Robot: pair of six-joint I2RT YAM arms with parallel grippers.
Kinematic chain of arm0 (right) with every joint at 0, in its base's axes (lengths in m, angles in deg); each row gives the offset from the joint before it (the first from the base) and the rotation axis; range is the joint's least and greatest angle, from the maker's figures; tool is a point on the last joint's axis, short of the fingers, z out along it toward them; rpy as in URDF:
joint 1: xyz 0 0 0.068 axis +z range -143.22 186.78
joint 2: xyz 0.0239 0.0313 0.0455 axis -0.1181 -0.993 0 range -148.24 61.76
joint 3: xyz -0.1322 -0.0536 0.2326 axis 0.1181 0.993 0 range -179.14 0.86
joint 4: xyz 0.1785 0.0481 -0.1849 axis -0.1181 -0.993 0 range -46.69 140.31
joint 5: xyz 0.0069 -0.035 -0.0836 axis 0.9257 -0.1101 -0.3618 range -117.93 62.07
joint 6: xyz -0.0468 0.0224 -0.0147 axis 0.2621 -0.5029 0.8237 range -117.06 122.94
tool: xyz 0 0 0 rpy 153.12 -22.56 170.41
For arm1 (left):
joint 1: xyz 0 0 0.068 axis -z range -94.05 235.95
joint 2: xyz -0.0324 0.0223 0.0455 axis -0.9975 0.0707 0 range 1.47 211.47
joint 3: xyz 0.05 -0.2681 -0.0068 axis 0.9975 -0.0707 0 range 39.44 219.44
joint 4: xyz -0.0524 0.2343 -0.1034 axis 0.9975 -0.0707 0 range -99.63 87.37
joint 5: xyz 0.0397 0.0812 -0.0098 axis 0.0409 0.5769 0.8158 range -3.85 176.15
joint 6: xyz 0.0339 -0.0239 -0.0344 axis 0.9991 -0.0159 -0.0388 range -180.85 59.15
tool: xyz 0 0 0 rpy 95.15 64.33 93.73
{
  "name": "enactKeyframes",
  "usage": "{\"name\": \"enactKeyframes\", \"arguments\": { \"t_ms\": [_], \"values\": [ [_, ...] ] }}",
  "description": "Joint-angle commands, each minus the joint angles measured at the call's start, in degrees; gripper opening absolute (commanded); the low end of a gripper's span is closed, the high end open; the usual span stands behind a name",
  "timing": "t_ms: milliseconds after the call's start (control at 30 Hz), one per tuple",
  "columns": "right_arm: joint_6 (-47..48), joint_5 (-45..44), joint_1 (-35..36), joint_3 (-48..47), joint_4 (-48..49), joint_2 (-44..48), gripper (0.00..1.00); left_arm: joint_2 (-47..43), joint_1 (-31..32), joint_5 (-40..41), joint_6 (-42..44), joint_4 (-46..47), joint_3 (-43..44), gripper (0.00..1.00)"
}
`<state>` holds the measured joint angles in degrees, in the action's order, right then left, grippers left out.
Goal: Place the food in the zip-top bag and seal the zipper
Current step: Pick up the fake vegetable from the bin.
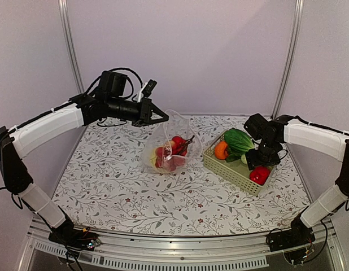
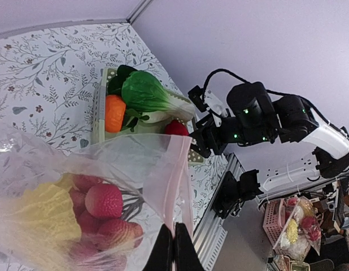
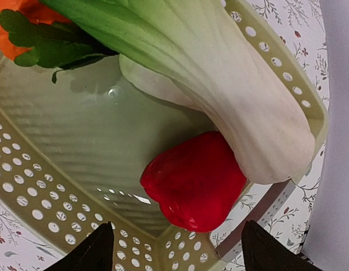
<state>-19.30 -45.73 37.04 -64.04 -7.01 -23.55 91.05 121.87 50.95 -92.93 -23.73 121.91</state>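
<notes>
The zip-top bag (image 1: 173, 141) stands on the table with its mouth edge lifted. My left gripper (image 1: 163, 117) is shut on that edge, and in the left wrist view its jaws (image 2: 174, 248) pinch the pinkish zipper strip (image 2: 183, 175). Inside the bag lie red-pink fruits (image 2: 104, 200) and a yellow cabbage (image 2: 44, 212). My right gripper (image 3: 180, 251) hangs open over a round red fruit (image 3: 194, 180) in the green basket (image 3: 39, 209) without touching it. In the top view this gripper (image 1: 259, 161) is just above the red fruit (image 1: 259, 175).
The basket (image 1: 234, 169) sits right of the bag and also holds an orange (image 1: 221, 150) and a green-white leafy vegetable (image 1: 239, 141), which leans on the red fruit. Purple walls enclose the back and both sides of the table.
</notes>
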Motion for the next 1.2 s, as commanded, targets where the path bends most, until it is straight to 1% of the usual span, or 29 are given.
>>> {"name": "enactKeyframes", "arguments": {
  "t_ms": [0,133,233,367,567,667,733,800,900,1067,1167],
  "values": [
    [-2.0,0.7,-0.8,1.2,0.5,-2.0,0.77,-2.2,-0.9,0.4,1.1,0.4,-0.8,0.0],
    [-3.1,-0.6,-1.1,2.5,0.5,-2.2,0.77,-2.2,-1.2,0.4,1.2,0.5,-1.0,0.0],
    [-3.5,-0.1,-2.4,3.7,1.7,-3.3,0.77,-2.0,-1.3,0.1,1.2,0.9,-1.0,0.0],
    [-3.5,0.4,-3.9,5.3,4.7,-4.0,0.82,-1.9,-1.4,0.0,1.2,1.1,-1.1,0.0],
    [-2.4,-0.6,-4.0,5.1,7.2,-8.0,0.84,-2.3,-1.6,-0.1,1.1,1.1,-1.3,0.0],
    [-2.3,2.0,-4.1,4.9,9.0,-10.3,0.84,-2.5,-1.7,0.0,1.1,1.0,-1.6,0.0],
    [-2.5,4.9,-4.0,4.8,10.3,-10.8,0.8,-2.6,-1.7,0.1,1.0,1.1,-1.7,0.0],
    [-2.8,7.4,-3.8,4.9,11.8,-10.3,0.78,-2.6,-1.8,0.2,1.0,1.1,-1.7,0.0],
    [-3.1,7.5,-1.9,4.5,12.8,-8.1,0.78,-2.2,-1.8,0.2,0.6,1.3,-1.6,0.0],
    [-3.0,4.7,-0.6,4.2,12.1,-4.9,0.78,-1.5,-1.8,-0.4,-0.5,2.7,-1.6,0.0],
    [-2.6,0.8,-0.6,4.8,10.4,-3.4,0.79,-1.4,-1.8,-0.5,-0.7,2.9,-1.6,0.0]
  ]
}}
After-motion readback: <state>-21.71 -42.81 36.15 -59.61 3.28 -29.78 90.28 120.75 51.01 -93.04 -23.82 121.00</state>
